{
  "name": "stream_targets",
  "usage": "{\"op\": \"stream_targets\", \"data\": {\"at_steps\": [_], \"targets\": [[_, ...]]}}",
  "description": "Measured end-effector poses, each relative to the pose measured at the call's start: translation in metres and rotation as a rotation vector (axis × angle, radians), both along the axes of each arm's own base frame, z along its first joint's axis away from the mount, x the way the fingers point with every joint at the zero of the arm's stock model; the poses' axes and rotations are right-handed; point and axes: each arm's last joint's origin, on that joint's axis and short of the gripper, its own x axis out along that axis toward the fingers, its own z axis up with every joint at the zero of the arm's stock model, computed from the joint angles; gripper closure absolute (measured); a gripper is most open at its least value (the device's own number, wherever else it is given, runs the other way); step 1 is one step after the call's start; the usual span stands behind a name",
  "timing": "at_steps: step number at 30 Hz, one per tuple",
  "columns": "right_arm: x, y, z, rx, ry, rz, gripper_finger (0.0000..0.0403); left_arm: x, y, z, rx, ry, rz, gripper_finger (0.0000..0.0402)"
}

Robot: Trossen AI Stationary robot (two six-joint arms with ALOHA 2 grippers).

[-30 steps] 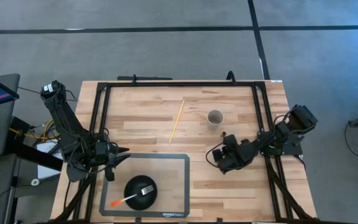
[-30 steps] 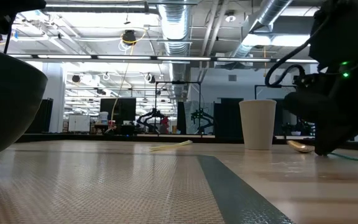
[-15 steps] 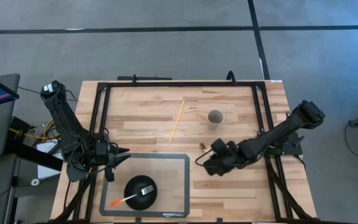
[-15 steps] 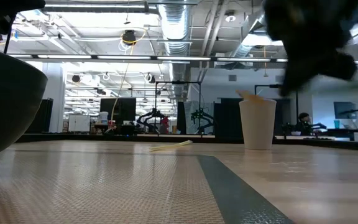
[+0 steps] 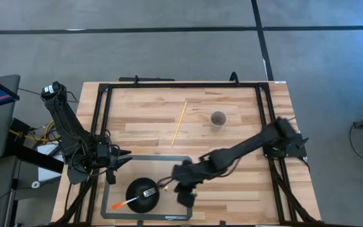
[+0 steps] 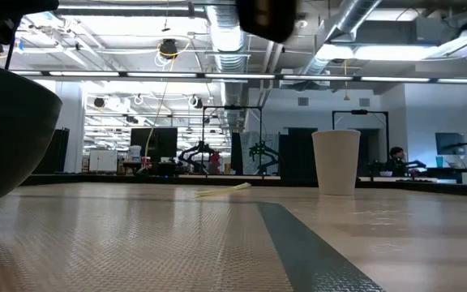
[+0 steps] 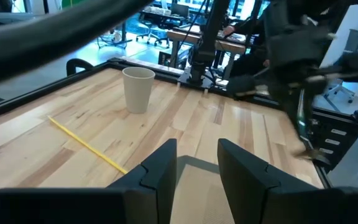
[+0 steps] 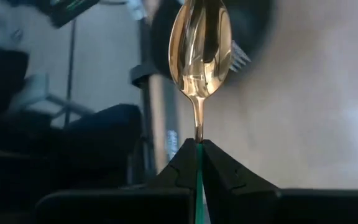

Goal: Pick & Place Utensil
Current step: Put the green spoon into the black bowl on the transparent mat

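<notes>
From above, the right arm stretches across the wooden counter point(image 5: 232, 120) toward the grey mat point(image 5: 183, 165), its pincer point(image 5: 183, 183) over the mat's right side just beside the black bowl point(image 5: 142, 191). A fork point(image 5: 131, 200) with an orange handle lies in the bowl, handle sticking out over the mat. A paper cup point(image 5: 218, 118) stands upright farther back, well apart from a yellow chopstick point(image 5: 179, 123) lying on the bare wood. The left pincer point(image 5: 120, 157) waits at the mat's left corner. At counter height, the bowl point(image 6: 10, 130) fills the left edge, the cup point(image 6: 336, 162) stands right of centre, the chopstick point(image 6: 221, 191) lies far back, and a dark piece of the right arm shows at the top. From the left wrist, that pincer point(image 7: 196, 165) stands open with nothing between its fingers; the cup point(image 7: 138, 89) and chopstick point(image 7: 89, 146) lie ahead. From the right wrist, the pincer point(image 8: 198, 158) is closed tight on the thin handle of a shiny spoon point(image 8: 199, 46), which points out toward the bowl point(image 8: 253, 31) and the fork tines point(image 8: 238, 59).
</notes>
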Motion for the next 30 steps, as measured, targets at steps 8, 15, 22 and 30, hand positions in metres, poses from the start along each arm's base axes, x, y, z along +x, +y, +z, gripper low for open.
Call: {"op": "stream_targets", "data": {"at_steps": [8, 15, 22, 30], "targets": [[0.067, -0.009, -0.021, 0.045, 0.028, 0.062, 0.0401, 0.0, 0.0, 0.0, -0.001, 0.003, -0.006, 0.0284], [0.097, -0.024, -0.064, 0.193, 0.088, 0.03, 0.0401, 0.0, 0.0, 0.0, -0.001, 0.003, -0.006, 0.0284], [0.108, -0.023, -0.078, 0.321, 0.08, 0.082, 0.0401, 0.0, 0.0, 0.0, -0.002, 0.003, -0.008, 0.0284], [0.11, -0.028, -0.081, 0.317, 0.079, 0.092, 0.0401, 0.0, -0.003, 0.0, -0.058, 0.029, -0.077, 0.0284]]}}
